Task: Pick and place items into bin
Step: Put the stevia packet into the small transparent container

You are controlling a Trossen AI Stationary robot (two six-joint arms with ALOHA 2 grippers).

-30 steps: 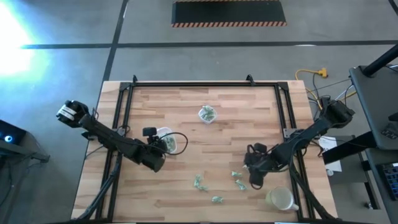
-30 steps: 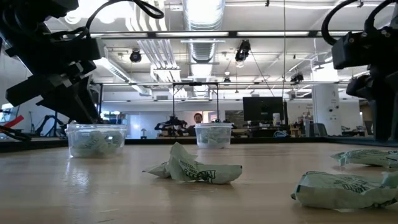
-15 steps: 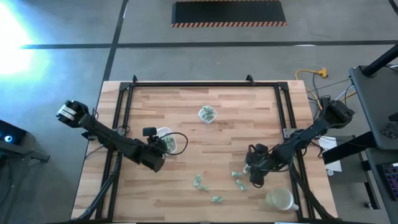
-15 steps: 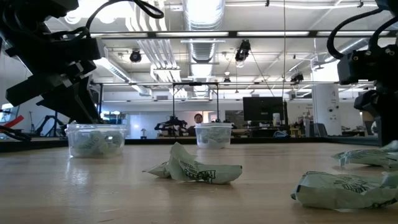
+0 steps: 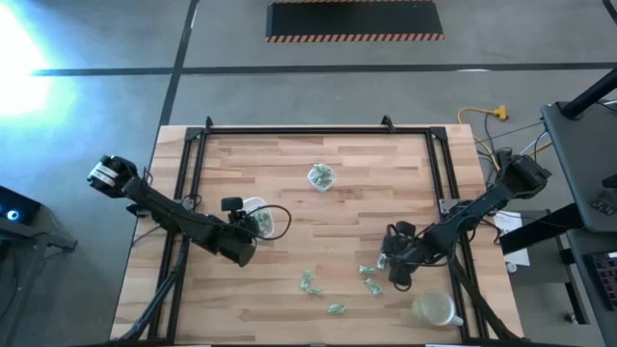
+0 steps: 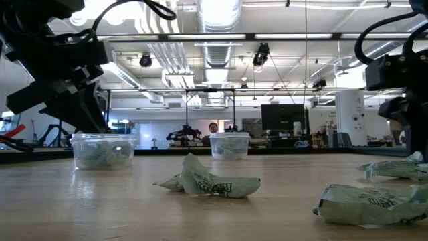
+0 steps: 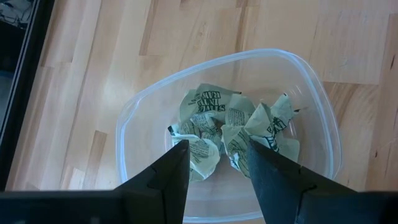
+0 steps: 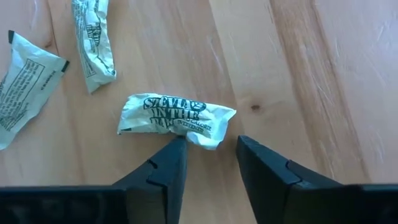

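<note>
Crinkly items lie before the open right hand; left hand open too.

several pale green-and-white crinkled packets lie loose on the tabletop toward its front, flat and apart from one another. more of them sit crumpled together in a clear bin on the left and in a small clear cup near the back centre.
</note>
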